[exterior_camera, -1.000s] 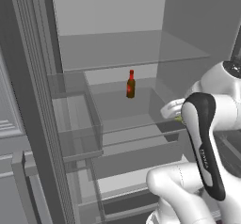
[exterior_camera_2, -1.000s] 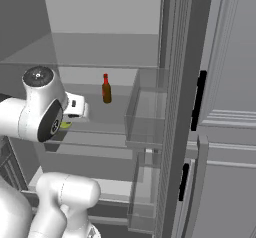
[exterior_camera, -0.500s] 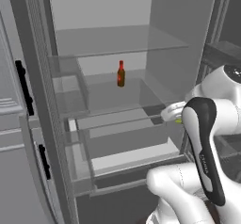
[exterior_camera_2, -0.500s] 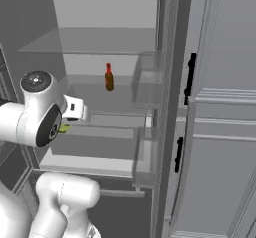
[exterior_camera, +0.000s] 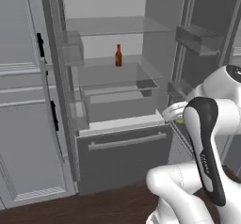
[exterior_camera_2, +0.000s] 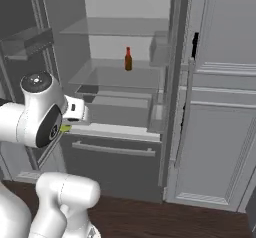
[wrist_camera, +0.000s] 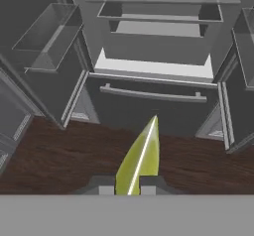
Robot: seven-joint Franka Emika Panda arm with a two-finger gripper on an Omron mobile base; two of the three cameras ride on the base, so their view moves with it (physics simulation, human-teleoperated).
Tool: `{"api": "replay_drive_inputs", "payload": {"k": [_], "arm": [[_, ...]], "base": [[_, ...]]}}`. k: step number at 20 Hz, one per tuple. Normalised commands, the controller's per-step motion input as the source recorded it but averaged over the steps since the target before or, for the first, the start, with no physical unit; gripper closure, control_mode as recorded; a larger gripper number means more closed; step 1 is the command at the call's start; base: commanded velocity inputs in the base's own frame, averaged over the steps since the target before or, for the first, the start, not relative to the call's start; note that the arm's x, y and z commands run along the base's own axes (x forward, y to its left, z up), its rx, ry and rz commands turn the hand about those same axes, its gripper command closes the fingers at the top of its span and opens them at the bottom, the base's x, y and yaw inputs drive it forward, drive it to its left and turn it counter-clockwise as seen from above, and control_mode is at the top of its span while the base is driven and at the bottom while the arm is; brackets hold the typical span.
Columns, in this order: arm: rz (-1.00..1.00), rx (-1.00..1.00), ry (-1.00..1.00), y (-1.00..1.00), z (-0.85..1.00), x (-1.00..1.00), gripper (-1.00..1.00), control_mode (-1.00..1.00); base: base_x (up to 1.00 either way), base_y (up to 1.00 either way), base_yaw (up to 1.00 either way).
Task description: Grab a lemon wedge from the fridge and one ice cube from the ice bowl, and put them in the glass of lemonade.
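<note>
Dark wood floor below, the fridge (exterior_camera: 117, 100) standing open with both doors swung wide. The gripper (wrist_camera: 128, 188) pinches the lemon wedge (wrist_camera: 140, 160) between its 2 fingertips, held clear of the shelves, likely ready for carrying toward the lemonade glass.

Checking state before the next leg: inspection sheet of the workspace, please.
Surface: dark wood floor in front of the fridge.
Job's things: fridge doors open, lower drawer shut; lemon wedge held out of the fridge, over the floor.
Clutter: small brown bottle upright on a glass shelf.
Grippers: gripper, jaws shut on the lemon wedge.
Cables: nothing seen.
Surroundings: grey panelled cabinets beside the fridge.
</note>
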Motion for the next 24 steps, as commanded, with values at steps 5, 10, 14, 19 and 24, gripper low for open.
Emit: {"api": "replay_drive_inputs", "payload": {"k": [5, 10, 14, 19, 24], "arm": [[0.00, 0.00, 0.00, 0.00, 0.00, 0.00, 1.00, 1.00], [0.00, 0.00, 0.00, 0.00, 0.00, 0.00, 1.00, 1.00], [0.00, 0.00, 0.00, 0.00, 0.00, 0.00, 1.00, 1.00], [0.00, 0.00, 0.00, 0.00, 0.00, 0.00, 1.00, 1.00], [0.00, 0.00, 0.00, 0.00, 0.00, 0.00, 1.00, 1.00]], "base": [[-0.74, 0.77, 0.58], [0.03, 1.00, 0.61], [0.76, 0.87, 0.40], [1.00, 0.19, 0.19], [1.00, 0.00, 0.01]]}}
